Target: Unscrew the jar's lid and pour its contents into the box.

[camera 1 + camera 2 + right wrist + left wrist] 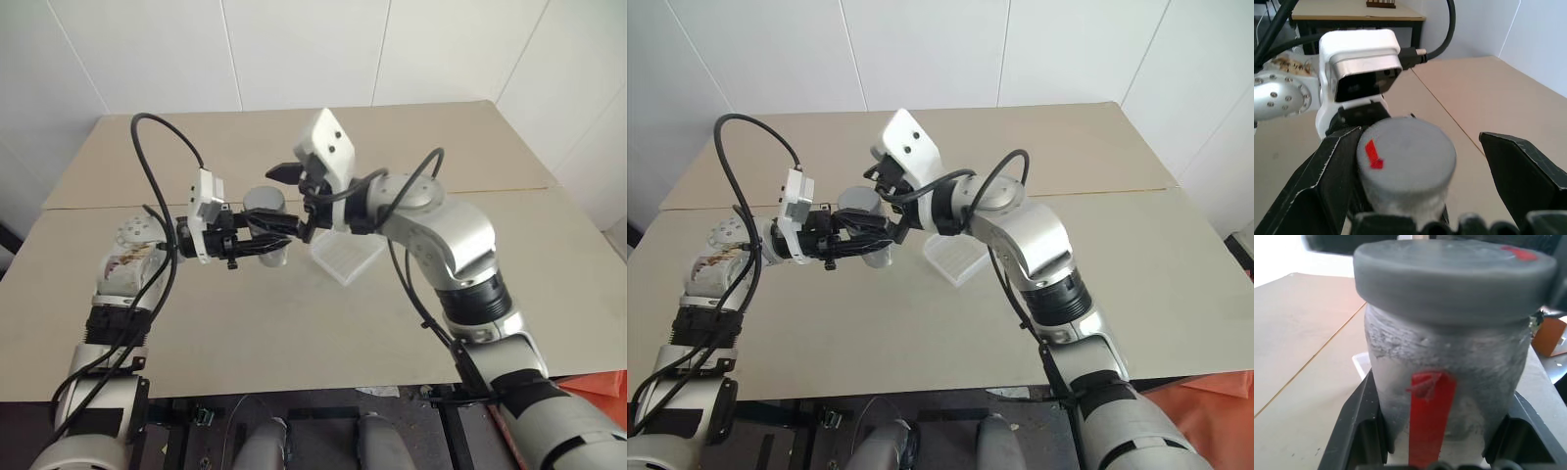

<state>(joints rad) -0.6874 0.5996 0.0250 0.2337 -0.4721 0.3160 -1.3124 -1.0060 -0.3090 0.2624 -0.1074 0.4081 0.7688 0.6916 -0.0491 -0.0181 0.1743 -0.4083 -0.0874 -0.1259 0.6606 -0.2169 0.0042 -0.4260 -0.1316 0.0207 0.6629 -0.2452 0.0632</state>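
Observation:
My left gripper (pixel 277 235) is shut on the jar (pixel 1444 377), a cloudy grey cylinder with a red strip, and holds it upright above the middle of the table. The grey lid (pixel 1405 147) with a small red mark sits on top of the jar. My right gripper (pixel 297 201) is open and reaches in from the right. Its fingers (pixel 1520 171) straddle the lid: one is close by the lid's side, the other stands well apart from it. The contents are hidden behind the cloudy wall. The clear ribbed box (pixel 345 257) lies on the table just right of the jar.
The tan table (pixel 294 333) has a seam across it, with a second tan surface (pixel 411 137) behind. Black cables (pixel 157 186) arc over the left arm. Something orange (pixel 598 384) lies off the table's front right corner.

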